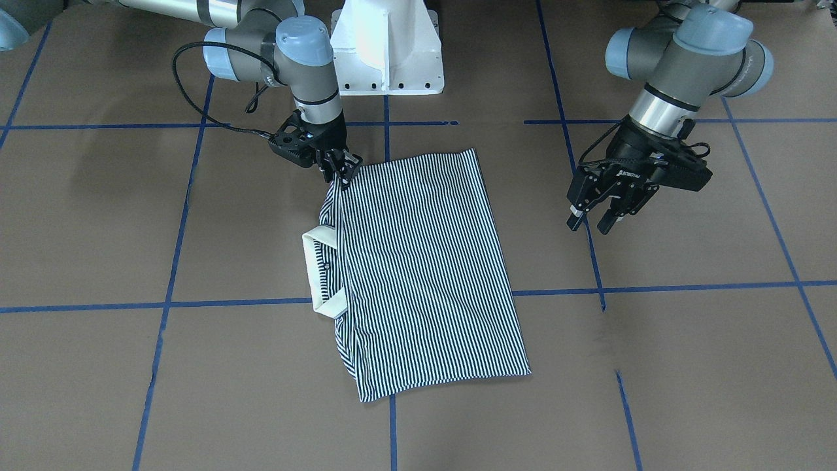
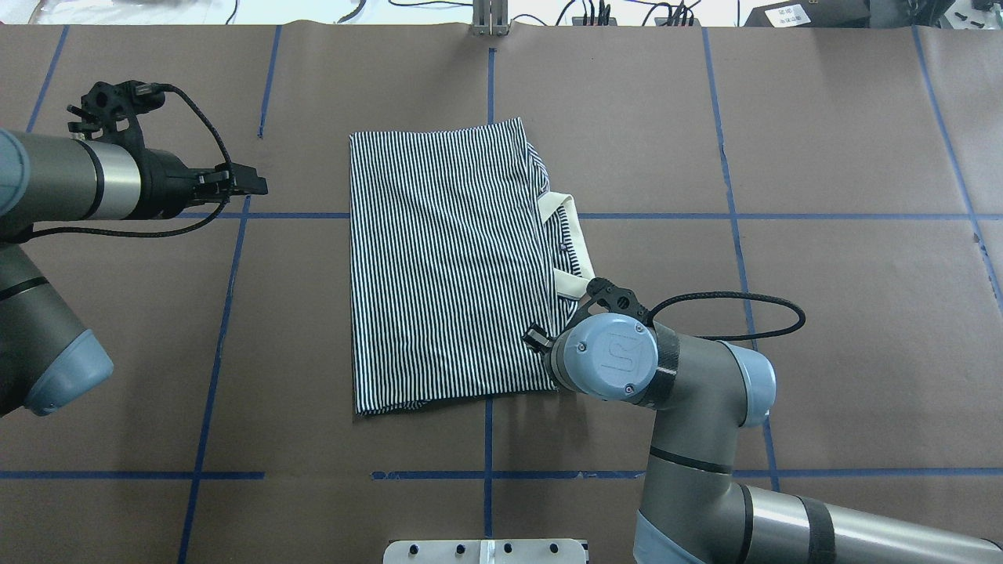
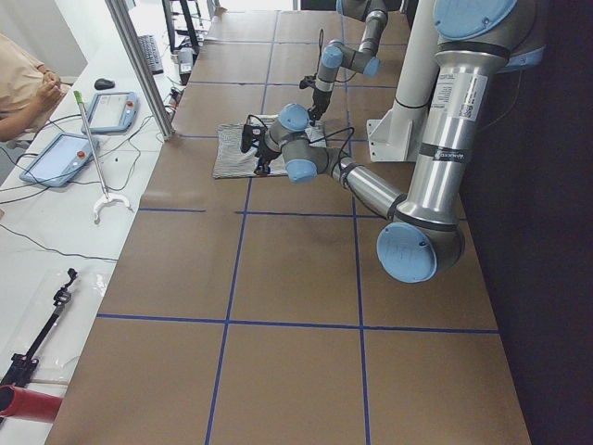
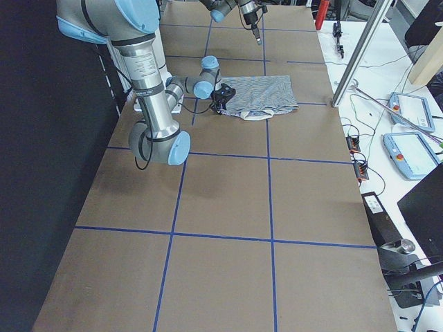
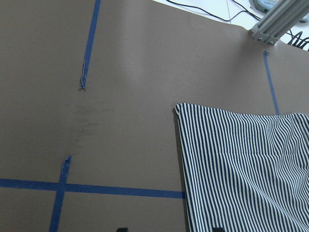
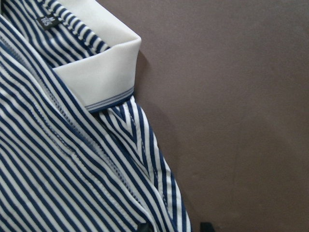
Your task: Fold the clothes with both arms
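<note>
The striped polo shirt (image 1: 425, 261) lies folded into a long rectangle at the table's middle, its cream collar (image 1: 320, 268) sticking out on the robot's right side. My right gripper (image 1: 341, 171) is down at the shirt's near corner on that side, and its fingers are still open around the fabric edge, about to close on it. In the right wrist view the shirt (image 6: 72, 169) and collar (image 6: 101, 72) fill the left part of the frame. In the overhead view the shirt (image 2: 447, 258) is partly under the right wrist, which hides the fingers. My left gripper (image 1: 592, 226) hovers open and empty beside the shirt (image 5: 241, 164).
The white pedestal base (image 1: 386, 52) stands at the robot's edge behind the shirt. Blue tape lines (image 1: 229, 303) grid the brown table. An aluminium post (image 2: 490, 19) stands at the far edge. A person (image 3: 23, 79) sits at a side bench with tablets (image 3: 56, 158).
</note>
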Robot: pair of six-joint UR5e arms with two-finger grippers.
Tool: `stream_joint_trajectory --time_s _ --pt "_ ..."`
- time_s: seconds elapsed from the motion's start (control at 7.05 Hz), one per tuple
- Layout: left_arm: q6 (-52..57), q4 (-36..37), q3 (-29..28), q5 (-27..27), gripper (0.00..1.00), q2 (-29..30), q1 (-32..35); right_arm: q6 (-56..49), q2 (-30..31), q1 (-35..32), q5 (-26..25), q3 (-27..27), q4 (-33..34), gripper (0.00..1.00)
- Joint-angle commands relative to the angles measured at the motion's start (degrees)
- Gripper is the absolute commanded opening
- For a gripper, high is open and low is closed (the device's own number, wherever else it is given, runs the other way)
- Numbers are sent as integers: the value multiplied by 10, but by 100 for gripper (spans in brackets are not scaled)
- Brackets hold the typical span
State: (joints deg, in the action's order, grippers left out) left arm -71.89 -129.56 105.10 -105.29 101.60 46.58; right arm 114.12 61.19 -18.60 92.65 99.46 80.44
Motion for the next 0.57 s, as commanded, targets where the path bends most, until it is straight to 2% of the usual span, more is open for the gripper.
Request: stream_joint_trajectory --time_s 0.0,0.43 --pt "0 0 0 -1 66 0 0 -4 -2 1 3 0 0 0" --pt "0 0 0 -6 66 -1 0 -5 -6 0 4 6 0 0"
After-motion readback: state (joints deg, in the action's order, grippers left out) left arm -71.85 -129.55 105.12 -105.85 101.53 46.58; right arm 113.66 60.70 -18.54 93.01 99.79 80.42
